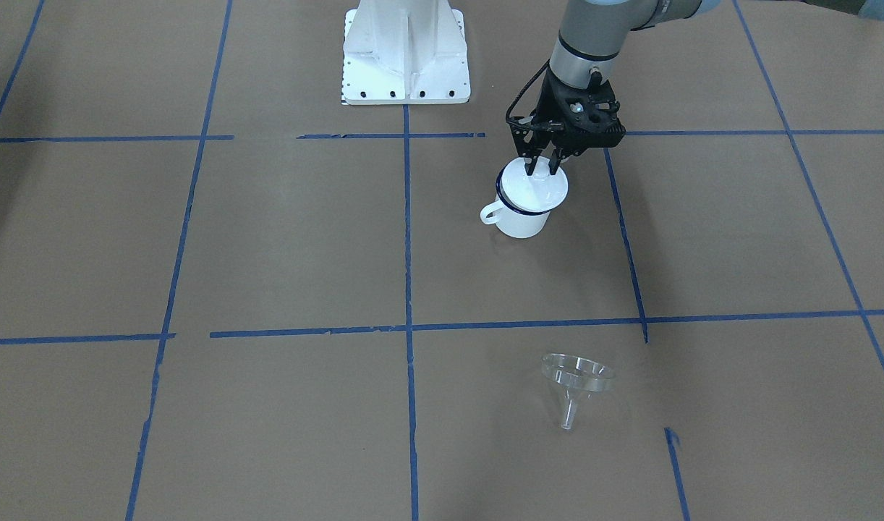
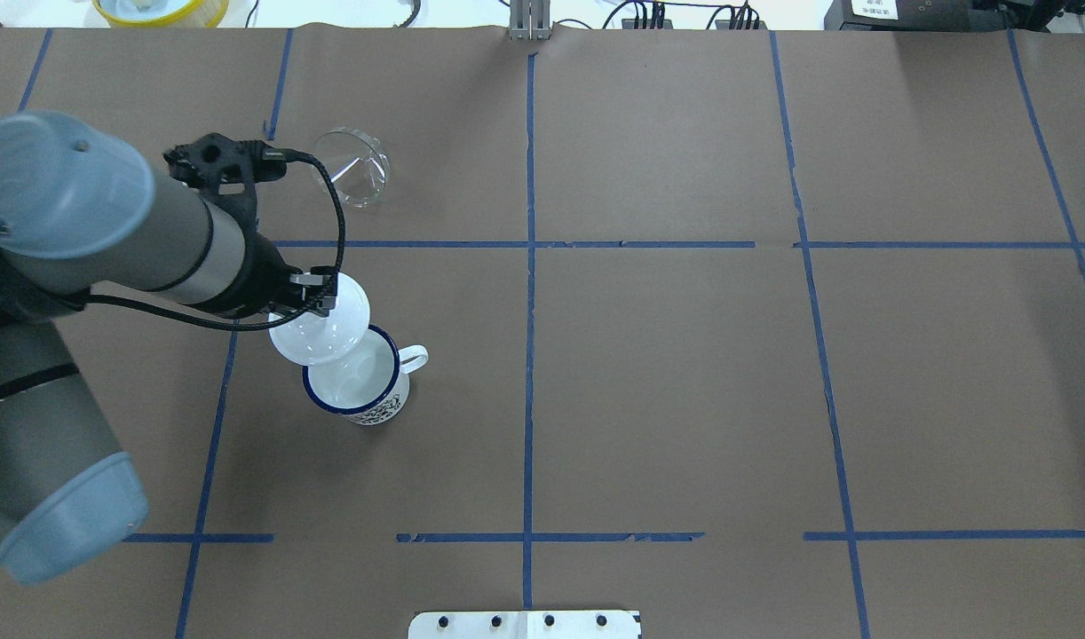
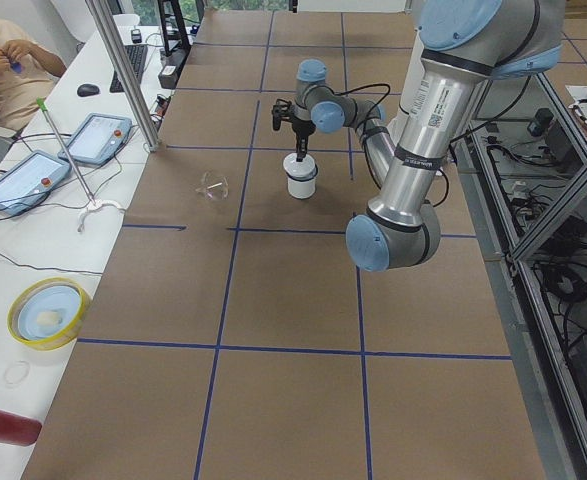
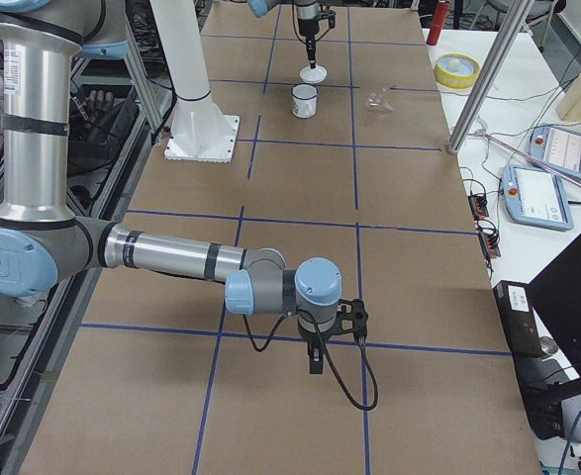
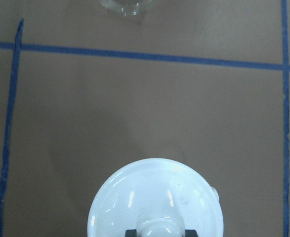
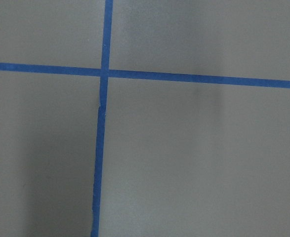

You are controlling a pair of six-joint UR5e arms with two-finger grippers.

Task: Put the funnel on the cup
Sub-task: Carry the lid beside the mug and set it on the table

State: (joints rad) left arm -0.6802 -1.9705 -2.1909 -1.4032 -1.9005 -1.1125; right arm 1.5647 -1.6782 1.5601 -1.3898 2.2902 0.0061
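The clear funnel lies on its side on the brown table, far from the robot; it also shows in the overhead view and at the top edge of the left wrist view. The white mug with a blue rim stands upright with its mouth open. My left gripper is shut on the knob of a round white lid and holds it just above the mug's rim, offset toward the funnel. My right gripper hangs over bare table far from both; I cannot tell whether it is open or shut.
The robot's white base plate stands behind the mug. Blue tape lines grid the table. A yellow bowl sits past the far edge. Operator desks with tablets lie beyond the funnel side.
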